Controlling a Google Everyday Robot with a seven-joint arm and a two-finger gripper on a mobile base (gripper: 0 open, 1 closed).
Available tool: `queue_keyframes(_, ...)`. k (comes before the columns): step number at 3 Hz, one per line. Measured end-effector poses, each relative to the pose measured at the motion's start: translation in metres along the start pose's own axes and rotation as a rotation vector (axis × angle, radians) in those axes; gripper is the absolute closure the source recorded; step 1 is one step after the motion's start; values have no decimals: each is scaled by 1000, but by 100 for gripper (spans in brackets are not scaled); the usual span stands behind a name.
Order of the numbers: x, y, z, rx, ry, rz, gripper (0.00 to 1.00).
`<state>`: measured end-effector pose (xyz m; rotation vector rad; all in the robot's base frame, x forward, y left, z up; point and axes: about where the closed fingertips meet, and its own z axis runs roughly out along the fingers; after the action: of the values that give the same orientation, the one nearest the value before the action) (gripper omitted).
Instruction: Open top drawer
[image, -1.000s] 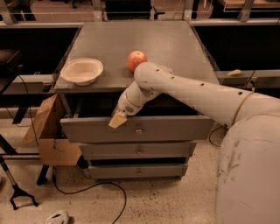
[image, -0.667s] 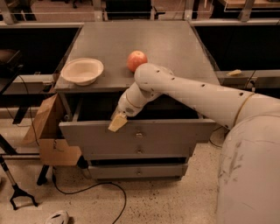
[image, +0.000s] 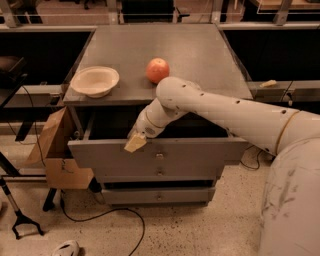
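The top drawer (image: 200, 156) is a wide grey metal drawer with a flat front and a small central knob (image: 159, 156). It stands pulled out from under the grey counter, with a dark gap behind its front. My gripper (image: 135, 142) sits at the drawer front's upper edge, left of the knob, with its pale tip over the rim. My white arm reaches in from the right.
A cream bowl (image: 95, 81) and a red apple (image: 157, 70) sit on the counter top (image: 200, 55). Two shorter drawers (image: 159, 194) lie below. A cardboard box (image: 57, 150) stands at the left. A black cable (image: 105, 215) and stand legs lie on the floor.
The top drawer has slid further out toward the camera, and my gripper has moved out and slightly down with its front edge.
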<state>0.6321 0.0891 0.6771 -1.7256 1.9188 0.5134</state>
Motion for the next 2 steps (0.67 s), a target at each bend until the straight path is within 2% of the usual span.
queue_keyframes(1, -1, 0, -1, 0, 0, 0, 28)
queue_keyframes(2, 9, 27, 2, -13, -15, -12, 4)
